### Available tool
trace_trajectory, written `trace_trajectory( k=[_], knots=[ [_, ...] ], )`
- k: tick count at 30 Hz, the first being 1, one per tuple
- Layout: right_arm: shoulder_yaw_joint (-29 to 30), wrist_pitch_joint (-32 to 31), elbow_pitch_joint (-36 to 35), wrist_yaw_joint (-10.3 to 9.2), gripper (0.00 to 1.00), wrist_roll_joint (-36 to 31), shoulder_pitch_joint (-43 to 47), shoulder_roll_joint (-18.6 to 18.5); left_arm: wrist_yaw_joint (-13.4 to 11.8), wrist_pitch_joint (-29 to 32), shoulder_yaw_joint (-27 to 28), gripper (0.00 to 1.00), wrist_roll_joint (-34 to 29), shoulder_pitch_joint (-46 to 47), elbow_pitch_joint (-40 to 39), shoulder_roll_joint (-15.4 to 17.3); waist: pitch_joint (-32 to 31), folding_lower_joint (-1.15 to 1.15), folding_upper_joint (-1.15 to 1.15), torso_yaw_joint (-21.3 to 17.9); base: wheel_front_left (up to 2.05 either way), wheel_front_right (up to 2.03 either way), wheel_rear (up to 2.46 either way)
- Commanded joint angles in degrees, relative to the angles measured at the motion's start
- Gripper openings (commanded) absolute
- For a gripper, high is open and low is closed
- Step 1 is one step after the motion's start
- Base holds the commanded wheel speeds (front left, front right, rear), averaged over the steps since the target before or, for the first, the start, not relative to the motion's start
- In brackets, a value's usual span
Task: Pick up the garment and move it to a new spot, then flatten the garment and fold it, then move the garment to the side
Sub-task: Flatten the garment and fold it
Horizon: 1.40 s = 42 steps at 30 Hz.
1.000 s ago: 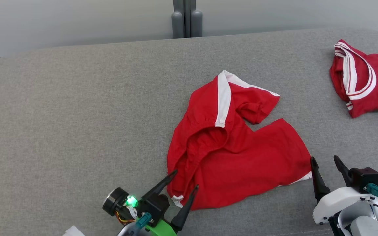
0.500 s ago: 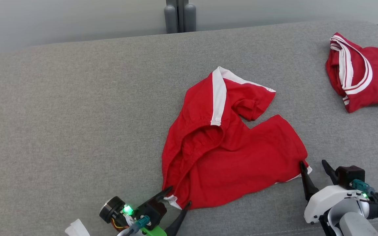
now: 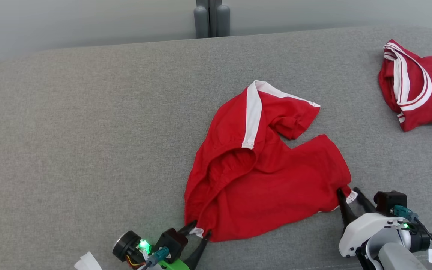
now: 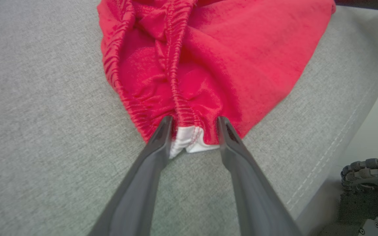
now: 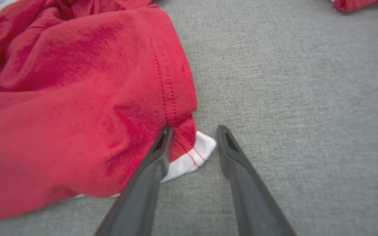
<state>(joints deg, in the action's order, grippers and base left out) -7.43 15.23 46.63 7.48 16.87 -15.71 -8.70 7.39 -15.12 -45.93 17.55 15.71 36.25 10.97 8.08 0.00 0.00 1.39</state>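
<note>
Corners first: the red garment lies crumpled near the middle of the grey cushion, toward its near edge. I have the left gripper straddling the waistband corner and the right gripper straddling the hem corner. Both have their jaws apart with nothing pinched, ready for a spreading two-point lift.
</note>
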Motion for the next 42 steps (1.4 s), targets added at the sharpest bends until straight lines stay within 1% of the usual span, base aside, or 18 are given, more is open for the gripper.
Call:
trace_trajectory(
  k=[1,4,7,11,14,19,24,28,32,33,35,38,41,42],
  knots=[
    [-1.1,-0.5,1.3,-0.01,0.0,1.0,0.3,0.6,0.1,0.0,0.3,0.0,0.5,0.9,0.1,-0.2,0.0,0.0,0.0,0.2,0.0,0.0,0.0],
    [-2.3,-0.4,0.1,-0.03,0.0,2.7,1.0,-0.3,0.1,0.0,1.4,0.0,1.6,0.1,-1.0,-0.4,-0.1,0.0,0.0,0.4,0.0,0.0,0.0],
    [-2.4,-0.3,-3.0,-0.03,0.0,5.9,1.4,-0.4,0.1,0.0,2.2,0.0,2.6,-1.0,-4.0,-0.5,-0.2,0.0,0.0,0.6,0.0,0.0,0.0],
    [-2.4,-0.1,-8.3,-0.04,0.0,7.5,1.4,-2.9,0.1,0.0,3.1,0.0,5.2,-2.1,-9.8,-0.2,-0.6,0.0,0.0,0.6,0.0,0.0,0.0],
    [-2.2,-0.1,-12.2,-0.03,0.0,8.4,0.5,-4.2,0.1,0.0,2.2,0.0,7.7,-2.3,-14.7,0.6,-1.2,0.0,0.0,0.7,0.0,0.0,0.0],
    [-1.8,-1.4,-16.9,-0.03,0.0,9.6,-2.0,-5.9,0.1,1.4,1.7,0.0,11.8,0.3,-22.9,1.7,-1.4,0.0,0.0,1.1,0.0,0.0,0.0],
    [-1.0,-4.1,-20.0,-0.03,0.0,10.9,-7.2,-6.3,0.1,3.7,3.9,0.0,17.0,4.3,-28.2,2.1,0.1,0.0,0.0,1.8,0.0,0.0,0.0],
    [-1.8,-7.6,-20.3,-0.03,0.0,12.0,-15.3,-6.7,0.1,5.6,6.3,0.0,20.6,11.5,-28.7,2.7,3.0,0.0,0.0,2.2,0.0,0.0,0.0],
    [-1.7,-11.0,-17.8,-0.03,0.0,13.6,-28.3,-6.3,0.1,7.8,8.3,0.0,25.4,23.0,-25.6,3.8,7.4,0.0,0.0,2.4,0.0,0.0,0.0],
    [-1.6,-12.0,-16.4,-0.03,0.0,13.9,-32.5,-6.0,0.1,8.2,8.8,0.0,26.9,26.8,-24.2,4.0,8.8,0.0,0.0,2.4,0.0,0.0,0.0],
    [-1.4,-13.0,-13.7,-0.03,0.0,14.0,-40.1,-5.6,0.1,8.6,9.4,0.0,29.4,33.5,-21.3,3.5,11.1,0.0,0.0,2.6,0.0,0.0,0.0],
    [-0.8,-13.3,-8.8,-0.03,0.0,12.3,-51.1,-5.3,0.1,8.0,9.9,0.0,31.7,43.9,-16.1,3.7,14.2,0.0,0.0,2.8,0.0,0.0,0.0],
    [-0.1,-12.7,-3.2,-0.02,0.0,10.7,-61.2,-4.2,0.1,6.3,11.1,0.0,35.7,53.6,-10.4,2.1,16.5,0.0,0.0,2.8,0.0,0.0,0.0],
    [-0.1,-12.5,-1.8,-0.02,0.0,10.2,-63.9,-3.8,0.1,6.0,11.1,0.0,36.2,56.3,-9.0,2.0,17.0,0.0,0.0,2.7,0.0,0.0,0.0]
  ],
)
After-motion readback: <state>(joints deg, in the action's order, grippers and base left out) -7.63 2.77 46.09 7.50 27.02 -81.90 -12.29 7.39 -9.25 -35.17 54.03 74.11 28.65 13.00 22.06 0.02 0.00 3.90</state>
